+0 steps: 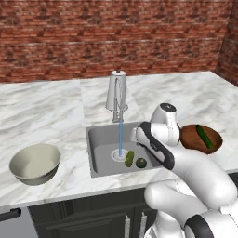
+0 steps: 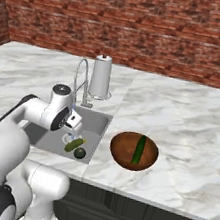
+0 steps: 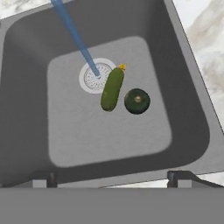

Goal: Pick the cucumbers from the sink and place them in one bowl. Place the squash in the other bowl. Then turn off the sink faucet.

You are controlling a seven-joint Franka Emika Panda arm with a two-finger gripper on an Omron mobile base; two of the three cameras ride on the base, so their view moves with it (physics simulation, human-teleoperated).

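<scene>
Dark fingertips of the gripper rise at the bottom of the hand view, one at lower left and one at lower right, set wide apart with nothing between them. Above them lies the sink, a square grey steel basin seen from overhead. At its upper middle sits the round white-rimmed drain, and a thin blue stream of water runs down from the upper left onto it. Just right of the drain lies the shorter, lighter green cucumber, tilted, its yellowish tip toward the top of the frame and its side touching the drain's rim. Just beside it, to the right, sits the small round dark green squash; whether the two touch cannot be told.

From the left base view, the gripper hangs over the right part of the sink, at centre frame. The silvery-white faucet stands behind the basin, water falling from its spout. At lower left on the marble counter stands the pale grey-beige bowl. At right, partly behind the arm, the reddish-brown wooden bowl holds the long dark green cucumber, lying slantwise inside it.
</scene>
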